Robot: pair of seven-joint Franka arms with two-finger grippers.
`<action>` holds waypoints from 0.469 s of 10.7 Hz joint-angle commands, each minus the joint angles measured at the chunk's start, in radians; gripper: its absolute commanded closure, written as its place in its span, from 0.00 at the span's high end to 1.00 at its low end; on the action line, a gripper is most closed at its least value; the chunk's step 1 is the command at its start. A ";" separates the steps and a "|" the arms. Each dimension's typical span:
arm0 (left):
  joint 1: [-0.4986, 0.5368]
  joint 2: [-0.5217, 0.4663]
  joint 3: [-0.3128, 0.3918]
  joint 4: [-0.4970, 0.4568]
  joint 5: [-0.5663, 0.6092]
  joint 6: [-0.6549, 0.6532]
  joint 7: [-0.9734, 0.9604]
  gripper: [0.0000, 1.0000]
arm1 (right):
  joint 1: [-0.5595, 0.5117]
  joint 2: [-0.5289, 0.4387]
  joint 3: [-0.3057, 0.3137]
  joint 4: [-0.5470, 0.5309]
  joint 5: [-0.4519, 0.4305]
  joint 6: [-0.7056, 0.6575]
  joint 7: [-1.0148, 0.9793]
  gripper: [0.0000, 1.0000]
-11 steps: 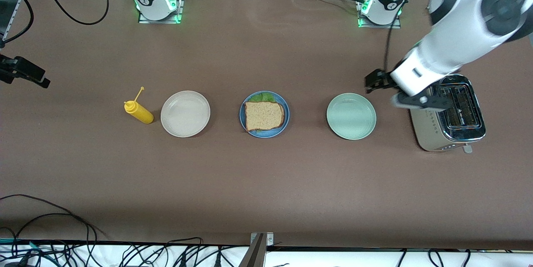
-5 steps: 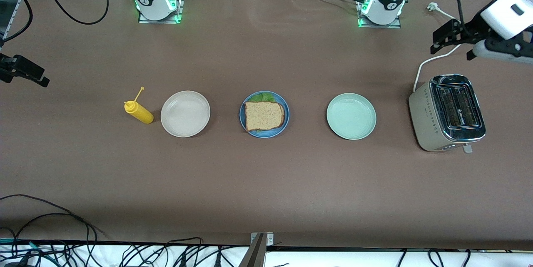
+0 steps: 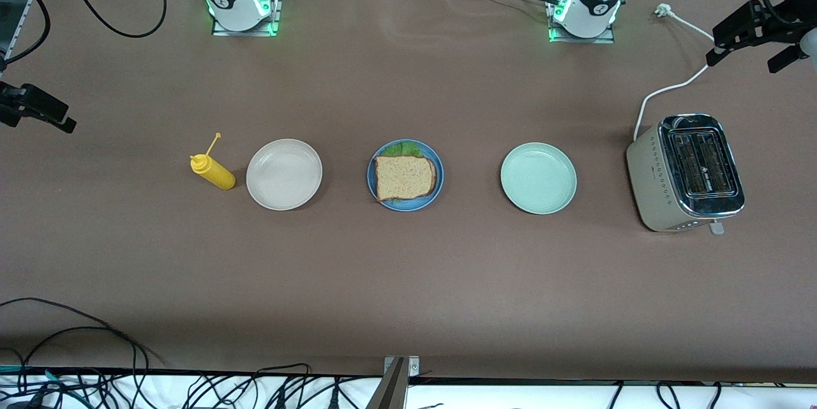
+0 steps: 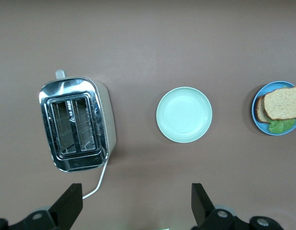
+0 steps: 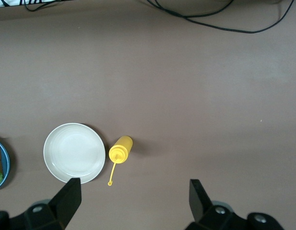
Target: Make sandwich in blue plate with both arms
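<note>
The sandwich [image 3: 405, 177] lies on the blue plate [image 3: 373, 189] at the table's middle: a brown bread slice on top, green lettuce [image 3: 402, 148] peeking out underneath. It also shows in the left wrist view [image 4: 282, 103], on the blue plate [image 4: 277, 132]. My left gripper [image 3: 740, 63] is open and empty, high over the table at the left arm's end, above the toaster's cord; its fingers stand wide apart in its wrist view [image 4: 136, 203]. My right gripper [image 3: 37, 120] is open and empty, high at the right arm's end [image 5: 134, 199], and waits.
An empty beige plate [image 3: 284, 174] and a yellow squeeze bottle [image 3: 214, 171] lie toward the right arm's end. An empty pale green plate [image 3: 539, 178] and a silver toaster [image 3: 686, 173] with a white cord [image 3: 670, 87] lie toward the left arm's end.
My left arm has lifted from over the toaster and green plate and swung away toward the left arm's end of the table. The right arm and the sandwich have not moved.
</note>
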 commanded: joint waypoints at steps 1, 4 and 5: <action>-0.015 0.080 0.004 0.081 0.036 -0.040 0.024 1.00 | -0.002 -0.004 -0.013 0.014 0.023 -0.041 -0.009 1.00; -0.012 0.108 0.001 0.072 0.030 -0.026 0.030 1.00 | -0.001 -0.010 -0.004 0.023 0.021 -0.042 0.000 1.00; -0.012 0.106 0.001 0.058 0.026 -0.011 0.030 1.00 | -0.001 -0.010 -0.004 0.023 0.021 -0.042 -0.001 1.00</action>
